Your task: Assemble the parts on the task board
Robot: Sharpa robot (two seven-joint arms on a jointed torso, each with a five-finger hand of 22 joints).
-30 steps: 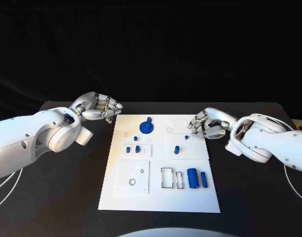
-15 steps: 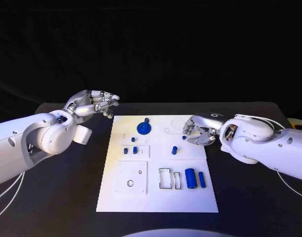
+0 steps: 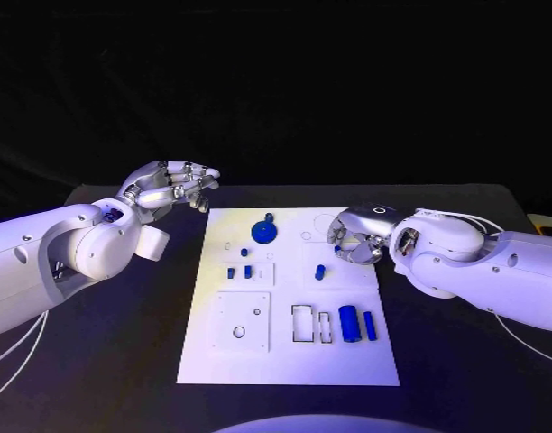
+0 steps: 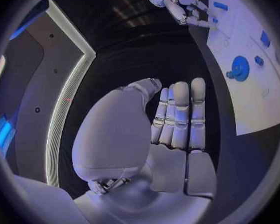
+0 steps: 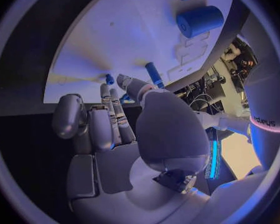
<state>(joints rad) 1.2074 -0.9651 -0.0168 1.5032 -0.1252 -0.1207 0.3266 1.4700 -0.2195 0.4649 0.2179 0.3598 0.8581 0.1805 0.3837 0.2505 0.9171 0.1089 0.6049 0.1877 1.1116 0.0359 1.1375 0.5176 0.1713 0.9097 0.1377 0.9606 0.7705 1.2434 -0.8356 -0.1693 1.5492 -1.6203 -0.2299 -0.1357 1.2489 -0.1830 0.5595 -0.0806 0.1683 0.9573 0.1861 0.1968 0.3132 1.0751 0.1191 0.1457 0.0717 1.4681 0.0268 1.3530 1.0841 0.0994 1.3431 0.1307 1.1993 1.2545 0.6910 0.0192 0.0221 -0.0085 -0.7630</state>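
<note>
Lying across the middle of the black table (image 3: 120,361), the white task board (image 3: 289,361) was seen with its blue parts spread over it. A round blue disc (image 3: 264,234) sat near the board's far edge, toward its left side. Two small blue pegs (image 3: 240,271) stood side by side in the left half, and another small peg (image 3: 320,271) stood nearer the right edge. A thick blue cylinder (image 3: 349,323) and a thinner blue rod (image 3: 369,326) were laid side by side close to the board's near right corner, beside two outlined slots.

The left hand (image 3: 172,188) was held raised beyond the board's far left corner, fingers partly open with nothing in them (the wrist view showed them held fairly straight, clear of the palm). The right hand (image 3: 354,236) was lowered over the board's right edge toward the far end, fingers bent down; whether anything was pinched could not be told.
</note>
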